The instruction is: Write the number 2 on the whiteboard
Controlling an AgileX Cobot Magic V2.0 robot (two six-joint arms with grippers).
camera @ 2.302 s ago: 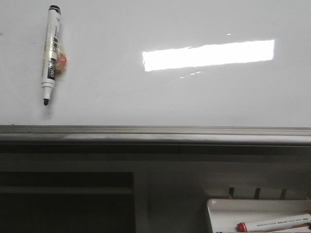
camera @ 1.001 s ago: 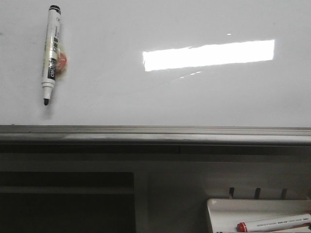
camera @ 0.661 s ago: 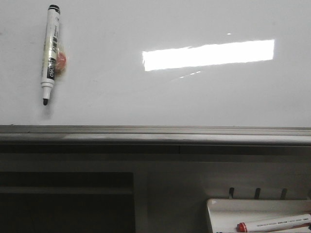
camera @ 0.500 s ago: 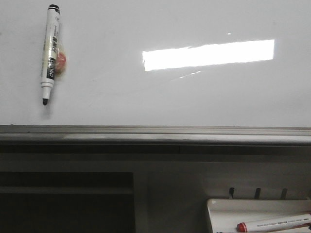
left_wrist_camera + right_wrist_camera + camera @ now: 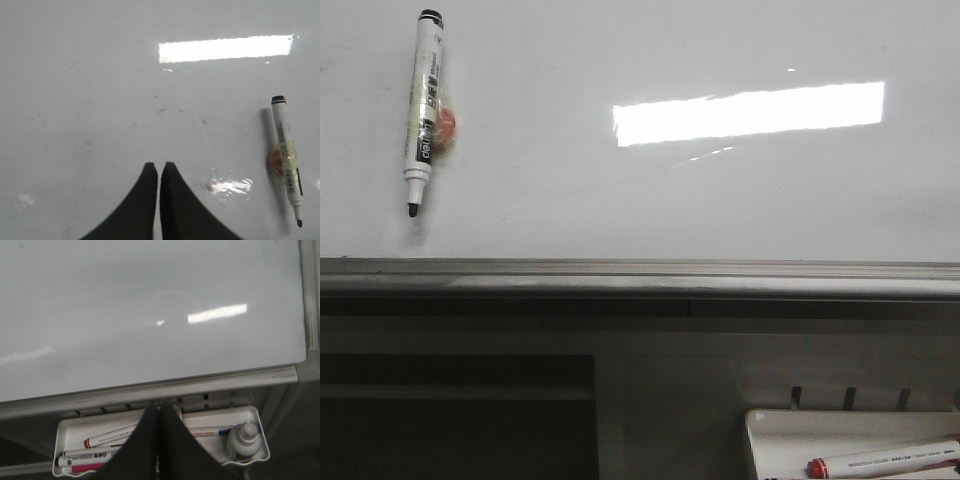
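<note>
while the front view is showing the whiteboard (image 5: 650,200) blank, no 2 drawn, a marker (image 5: 425,110) is lying uncapped on it. in the left wrist view the left gripper (image 5: 158,170) is hovering closed and empty near that light, stiff, slippery marker (image 5: 286,160); its taped middle looks best to grasp. in the right wrist view the right gripper (image 5: 160,412) is sitting closed, empty, over the tray (image 5: 250,416).

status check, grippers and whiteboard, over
Left gripper shut, empty, over the whiteboard. Right gripper shut, empty, above the pen tray. No 2 written; black marker lies uncapped on the board, untouched. Nothing in the way.
</note>
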